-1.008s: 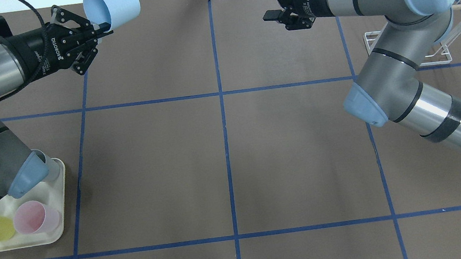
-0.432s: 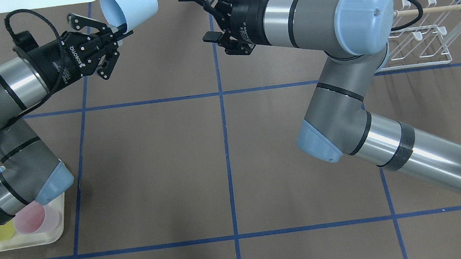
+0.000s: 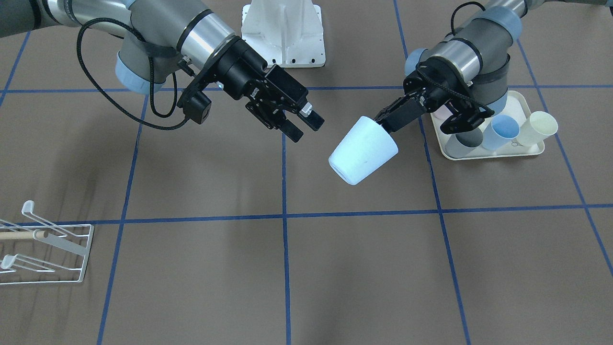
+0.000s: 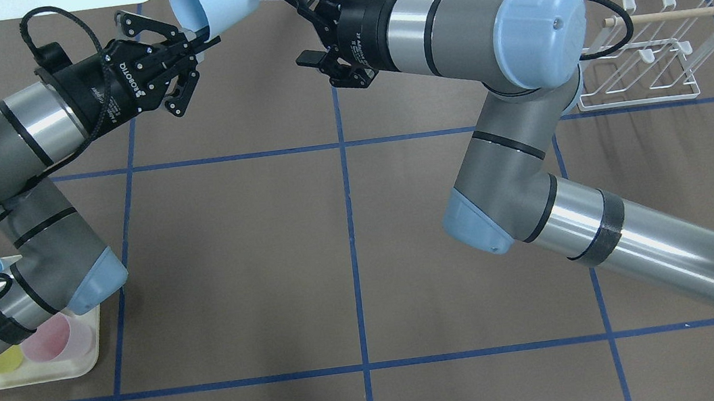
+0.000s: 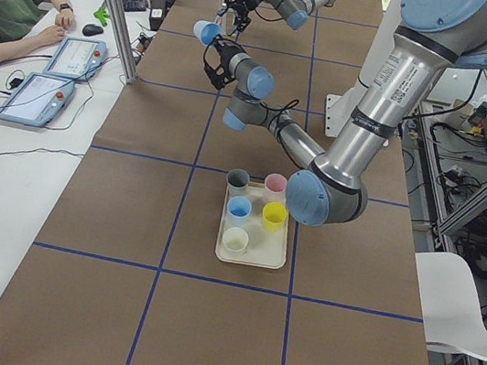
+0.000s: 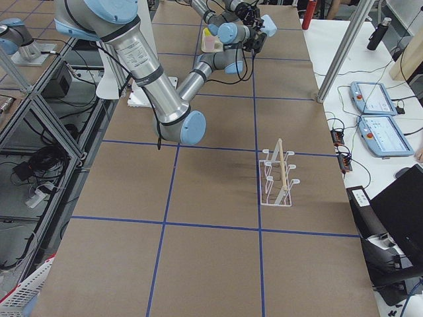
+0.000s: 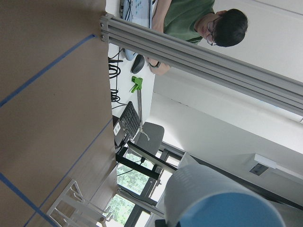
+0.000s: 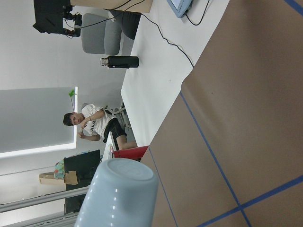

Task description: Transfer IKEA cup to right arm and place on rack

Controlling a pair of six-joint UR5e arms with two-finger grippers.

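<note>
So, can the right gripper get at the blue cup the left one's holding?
Probably yes: the right gripper is open and aimed toward the light blue cup, nothing between them, and the left gripper pinches only its rim.

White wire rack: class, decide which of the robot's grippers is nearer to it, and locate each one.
Right. The right gripper hangs open near the table's middle, between the rack and the left gripper, which grips the light blue cup farther away.

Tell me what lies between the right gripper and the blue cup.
Nothing: between right gripper and blue cup the front-facing view shows only bare brown table.
</note>
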